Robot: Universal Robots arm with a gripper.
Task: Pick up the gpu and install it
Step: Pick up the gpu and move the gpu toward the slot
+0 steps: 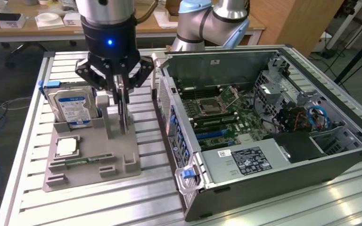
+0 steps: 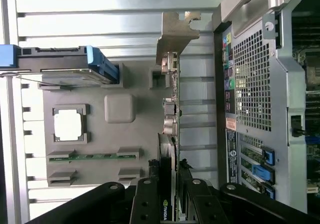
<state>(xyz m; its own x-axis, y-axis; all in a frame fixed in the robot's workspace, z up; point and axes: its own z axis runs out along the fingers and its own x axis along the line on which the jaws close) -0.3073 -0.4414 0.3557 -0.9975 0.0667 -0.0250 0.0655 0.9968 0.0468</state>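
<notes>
The gpu [image 2: 171, 109] is gripped on edge by the end effector [image 2: 171, 186] above the gray tray [image 2: 105, 139]; its top is hidden.

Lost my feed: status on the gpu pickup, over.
Gripper shut on gpu, upright at tray. Hard drive stands close beside. Case open.

Elevated exterior, close top-down wrist

The silver-and-blue jointed arm [image 1: 212, 19] is bent over with the wrist pointed straight down. The black two-finger gripper [image 1: 122, 90] is clamped on the thin, dark-and-green gpu [image 1: 124, 117], which is held edge-on.
</notes>
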